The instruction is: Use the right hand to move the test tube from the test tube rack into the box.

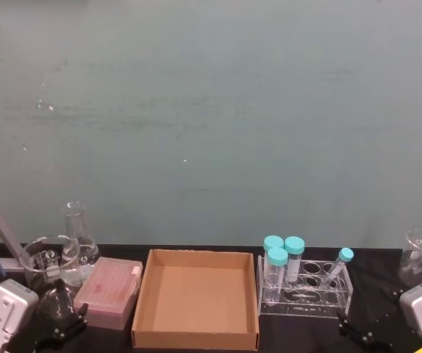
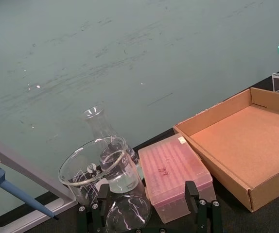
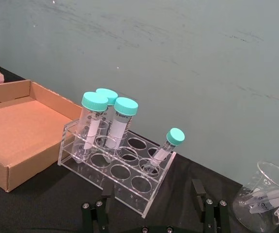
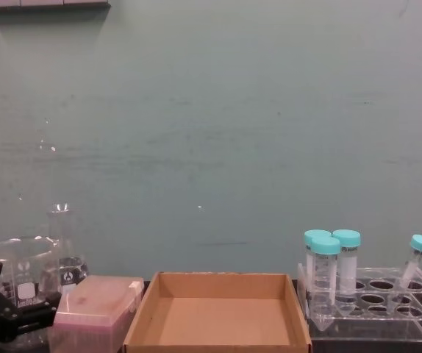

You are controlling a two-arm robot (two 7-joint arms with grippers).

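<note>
Black tabletop (image 3: 42,206); test tube (image 3: 162,152) just beyond right gripper (image 3: 152,190)

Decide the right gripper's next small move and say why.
Probably advance the right gripper, jaws open, toward the slim test tube: it leans in the end hole of the rack, apart from the wider tubes, not yet reached. Left gripper idles by the pink box.

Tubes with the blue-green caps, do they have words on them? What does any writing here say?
On the wide tubes: dark print under the caps, too small to read.
On the beaker: white markings, too blurred to read.
On the flask: a white mark, unreadable.
On the pink box: a white sticker, no words I can read.
</note>
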